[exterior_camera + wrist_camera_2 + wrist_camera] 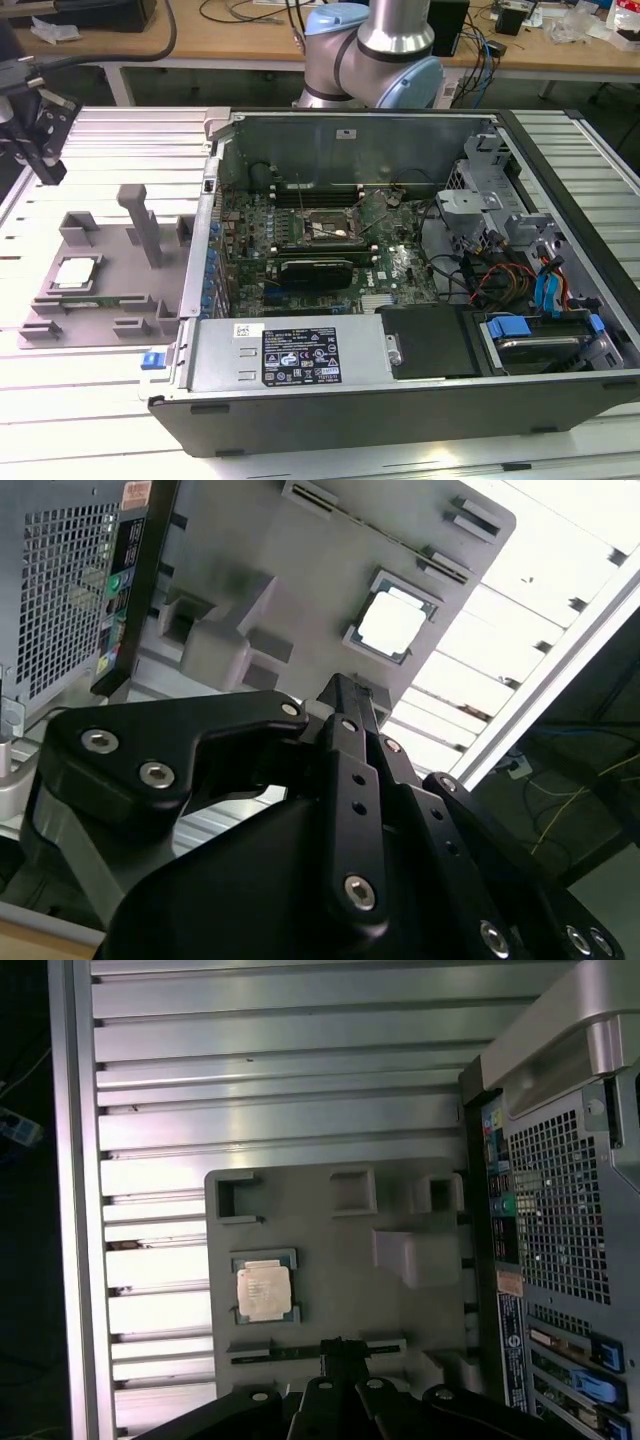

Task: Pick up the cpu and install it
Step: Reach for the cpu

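Ribbed aluminium tabletop point(280, 1080) carries the grey fixture tray point(340, 1250), cpu point(264, 1292) seated in its recess; my gripper point(340, 1345) hangs above, jaws pressed together, empty. Descending like this, off-centre, I'd likely scratch it.

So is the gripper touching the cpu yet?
Apart. In the exterior view the gripper hangs clear of the cpu, with slatted tabletop and part of the grey tray showing between them. The cpu lies flat in its pocket.

We see a robotics lab: a robot arm point(380, 55) at a slatted aluminium worktop point(90, 410), cable-strewn wooden benches point(250, 42) behind it.
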